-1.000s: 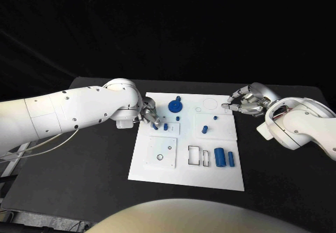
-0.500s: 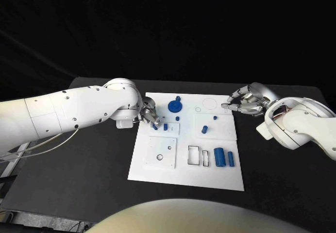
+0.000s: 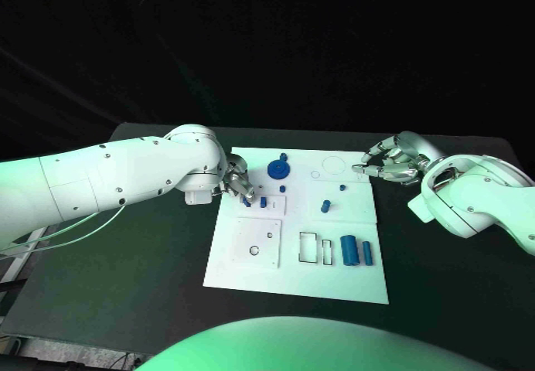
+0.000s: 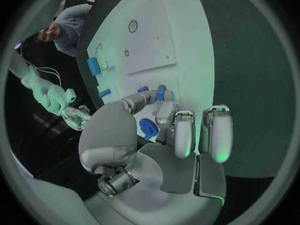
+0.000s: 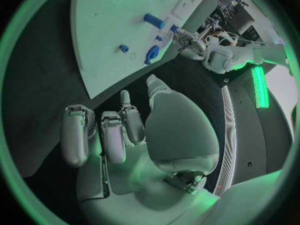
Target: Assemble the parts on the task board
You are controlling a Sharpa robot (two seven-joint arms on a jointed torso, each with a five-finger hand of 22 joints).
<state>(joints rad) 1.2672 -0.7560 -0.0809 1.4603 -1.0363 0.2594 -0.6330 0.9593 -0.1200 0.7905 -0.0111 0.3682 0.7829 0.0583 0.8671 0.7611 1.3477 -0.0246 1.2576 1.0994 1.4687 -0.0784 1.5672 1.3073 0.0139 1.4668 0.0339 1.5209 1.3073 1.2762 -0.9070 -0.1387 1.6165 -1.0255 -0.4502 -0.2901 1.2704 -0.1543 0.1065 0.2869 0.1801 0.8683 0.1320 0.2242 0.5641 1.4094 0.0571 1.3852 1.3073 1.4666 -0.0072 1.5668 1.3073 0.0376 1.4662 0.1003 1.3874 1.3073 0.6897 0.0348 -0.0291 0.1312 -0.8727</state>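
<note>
Two white robot arms reach over a black table [image 3: 134, 294] toward the white task board [image 3: 299, 267] at its middle. The left hand [image 3: 236, 185] hovers at the board's left edge, toward the far end, its fingertips down at a small upright blue peg [image 3: 247, 202] on a raised oblong plate; a second short blue peg [image 3: 263, 202] stands just beside it. In the left wrist view the left hand's fingers [image 4: 177, 130] curl inward close to blue pieces, but whether they actually pinch the peg cannot be told.

The right hand [image 3: 386, 164] sits at the board's far right corner, beside its edge, with fingers curled in toward the thumb. The right wrist view shows those fingers [image 5: 112, 132] bent over the dark table with nothing visible between them.

On the board, a round blue knob-like part [image 3: 277, 167] stands near the far edge, just beyond the left hand. A small blue part [image 3: 325, 205] lies near the board's centre. Two blue cylinders [image 3: 357, 250] lie side by side near the board's right edge, next to two narrow rectangular slots [image 3: 317, 249]. Left of those slots sits a square plate with a small round hole [image 3: 254, 250].
</note>
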